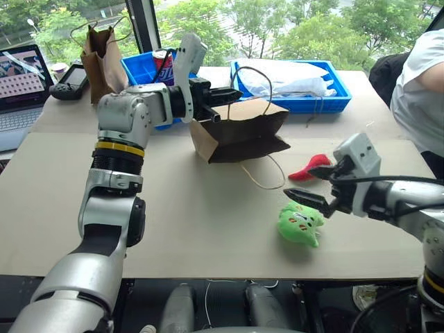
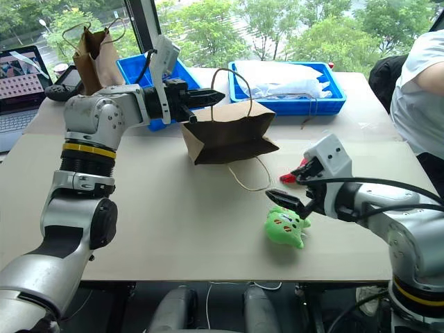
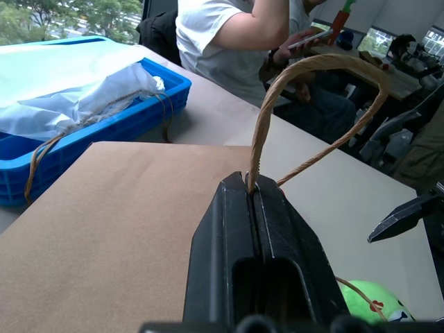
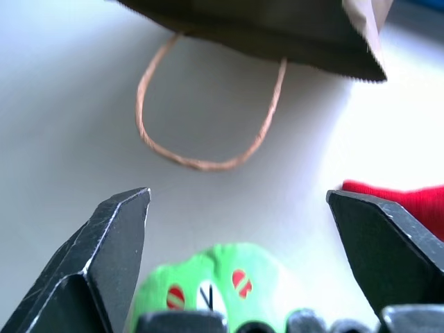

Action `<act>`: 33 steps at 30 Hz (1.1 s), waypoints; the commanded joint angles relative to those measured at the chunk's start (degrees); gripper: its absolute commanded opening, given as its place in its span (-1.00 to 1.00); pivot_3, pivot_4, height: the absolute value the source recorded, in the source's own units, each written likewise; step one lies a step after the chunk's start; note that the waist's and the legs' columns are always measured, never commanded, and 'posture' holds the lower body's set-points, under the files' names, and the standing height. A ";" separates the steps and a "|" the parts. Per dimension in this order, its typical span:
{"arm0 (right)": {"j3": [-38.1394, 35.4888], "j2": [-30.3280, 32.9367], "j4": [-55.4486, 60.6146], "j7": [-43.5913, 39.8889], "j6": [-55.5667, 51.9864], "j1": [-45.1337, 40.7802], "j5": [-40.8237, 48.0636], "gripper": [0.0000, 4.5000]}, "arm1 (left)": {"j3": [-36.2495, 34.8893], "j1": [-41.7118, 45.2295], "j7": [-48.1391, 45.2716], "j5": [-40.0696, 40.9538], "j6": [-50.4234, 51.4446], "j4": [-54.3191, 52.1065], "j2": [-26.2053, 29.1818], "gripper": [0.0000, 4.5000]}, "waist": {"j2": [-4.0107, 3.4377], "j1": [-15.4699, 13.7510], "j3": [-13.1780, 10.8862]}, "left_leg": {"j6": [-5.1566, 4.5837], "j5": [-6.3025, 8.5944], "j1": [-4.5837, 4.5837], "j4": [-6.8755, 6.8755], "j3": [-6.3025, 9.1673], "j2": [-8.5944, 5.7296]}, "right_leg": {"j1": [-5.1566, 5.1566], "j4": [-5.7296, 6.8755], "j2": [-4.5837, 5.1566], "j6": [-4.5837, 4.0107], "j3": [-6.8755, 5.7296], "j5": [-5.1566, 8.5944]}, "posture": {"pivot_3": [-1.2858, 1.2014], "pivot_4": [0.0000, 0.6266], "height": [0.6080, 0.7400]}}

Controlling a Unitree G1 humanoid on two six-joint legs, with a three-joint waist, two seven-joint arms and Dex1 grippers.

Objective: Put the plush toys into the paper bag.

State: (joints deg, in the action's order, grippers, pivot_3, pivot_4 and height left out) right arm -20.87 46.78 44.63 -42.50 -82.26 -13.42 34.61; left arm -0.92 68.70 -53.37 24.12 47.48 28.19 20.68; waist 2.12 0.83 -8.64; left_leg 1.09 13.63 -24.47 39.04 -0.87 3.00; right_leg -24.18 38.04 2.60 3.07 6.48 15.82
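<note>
The right hand (image 1: 320,186), fingers spread wide, hovers just above the green plush toy (image 1: 301,224), while the left hand (image 1: 223,97) pinches the paper bag (image 1: 239,130) handle.

An office-like lab: a paper-covered table (image 1: 173,229) by a tree-view window, laptop (image 1: 21,83) at ten o'clock, blue bins (image 1: 305,104) at twelve, a seated person (image 1: 420,90) at two.
</note>
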 commanded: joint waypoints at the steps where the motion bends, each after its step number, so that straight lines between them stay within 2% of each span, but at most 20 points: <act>1: 5.03 -0.38 1.19 2.54 3.91 5.29 -1.16 0.96 | 0.73 0.87 -2.13 0.46 -0.29 -2.57 0.92 -1.00 | 0.00 0.14 0.00 | 0.00 0.00 0.01 0.00 0.03 -0.01 | 0.02 0.00 -0.01 0.00 -0.01 0.00 | 0.03 -0.52 0.62; 5: 12.06 -0.80 -3.17 7.44 9.87 9.00 -6.45 0.96 | 1.22 1.02 -2.81 0.38 -0.34 -2.92 1.13 -1.00 | 0.00 0.41 0.00 | -0.05 -0.03 0.09 0.02 0.18 -0.20 | 0.01 0.03 -0.05 0.02 0.18 0.01 | 0.03 -0.52 0.62; 6: 13.31 -0.91 -4.45 8.44 11.64 9.47 -7.74 0.85 | 1.22 1.04 -2.87 0.48 -0.22 -3.12 1.14 -1.00 | 0.00 0.39 0.00 | -0.05 -0.04 0.09 0.02 0.19 -0.20 | 0.02 0.04 -0.05 0.02 0.18 0.01 | 0.03 -0.52 0.62; 10: 12.09 -0.39 -5.24 8.43 14.72 9.79 -7.83 0.37 | 1.33 0.80 -3.17 0.56 0.04 -3.81 1.33 -1.00 | 0.00 0.18 0.00 | -0.05 -0.04 0.09 0.04 0.24 -0.21 | 0.05 0.03 -0.06 0.03 0.16 0.02 | 0.03 -0.52 0.62; 12: 10.18 1.14 -5.17 7.20 15.53 9.76 -7.24 0.04 | 1.30 0.79 -3.11 0.53 0.06 -3.83 1.29 -1.00 | 0.00 0.08 0.00 | -0.05 -0.04 0.08 0.04 0.24 -0.22 | 0.05 0.02 -0.05 0.03 0.17 0.02 | 0.03 -0.52 0.62; 14: 6.40 3.98 -5.62 5.04 16.48 9.38 -6.61 -0.26 | 1.35 0.82 -3.15 0.50 0.03 -3.77 1.25 -1.00 | 0.00 0.03 -0.01 | -0.05 -0.04 0.07 0.04 0.24 -0.23 | 0.04 0.02 -0.05 0.03 0.17 0.02 | 0.03 -0.52 0.62; 16: -0.32 4.43 -5.89 2.47 14.58 5.75 -1.67 -0.57 | 1.41 0.80 -3.22 0.52 0.03 -3.79 1.18 -1.00 | 0.02 0.00 -0.02 | -0.05 -0.04 0.06 0.05 0.24 -0.25 | 0.05 0.01 -0.04 0.03 0.19 0.02 | 0.03 -0.52 0.62; 19: -4.71 8.53 -6.14 -0.88 13.07 1.86 2.18 -1.00 | 1.48 0.82 -3.20 0.64 0.03 -3.85 0.97 -1.00 | -0.03 0.05 -0.04 | -0.05 -0.04 0.07 0.05 0.26 -0.25 | 0.04 0.02 -0.04 0.03 0.21 0.02 | 0.03 -0.52 0.62; 22: -4.46 9.64 -6.95 -0.36 11.96 -3.71 5.27 -1.00 | 1.64 0.90 -3.22 0.66 -0.10 -3.80 0.66 -1.00 | -0.03 0.10 -0.04 | -0.06 -0.04 0.08 0.01 0.38 -0.23 | 0.07 0.02 -0.09 0.03 0.10 0.02 | 0.03 -0.52 0.62; 24: -0.11 7.83 -7.64 1.56 11.88 -9.33 6.24 -1.00 | 1.76 1.22 -3.23 0.62 -0.29 -3.50 0.27 -1.00 | -0.03 0.22 -0.04 | -0.06 -0.04 0.07 0.01 0.38 -0.23 | 0.05 0.02 -0.08 0.03 0.11 0.02 | 0.03 -0.52 0.62; 27: 7.35 2.95 -9.97 5.74 13.12 -16.35 4.34 -1.00 | 1.71 1.33 -3.25 0.86 0.00 -3.88 -0.10 -1.00 | -0.03 0.33 -0.04 | -0.06 -0.04 0.08 0.02 0.39 -0.23 | 0.05 0.03 -0.09 0.03 0.12 0.01 | 0.03 -0.52 0.62; 33: 16.91 -7.48 -16.71 11.96 16.28 -25.18 0.20 -1.00 | 1.36 0.00 -2.52 1.57 1.25 -6.01 -0.27 -1.00 | -0.05 0.18 -0.05 | -0.06 -0.05 -0.07 0.02 0.44 -0.25 | -0.09 0.05 -0.07 0.02 0.11 0.01 | 0.03 -0.52 0.62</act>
State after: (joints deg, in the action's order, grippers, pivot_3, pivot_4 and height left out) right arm -5.52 41.26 29.68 -32.64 -68.93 -36.44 36.80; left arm 1.17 68.32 -56.14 24.73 48.19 24.65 20.34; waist 2.07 1.00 -8.68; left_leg 1.03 13.58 -24.58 39.06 -0.39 2.75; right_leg -24.27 38.08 2.53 3.08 6.55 15.83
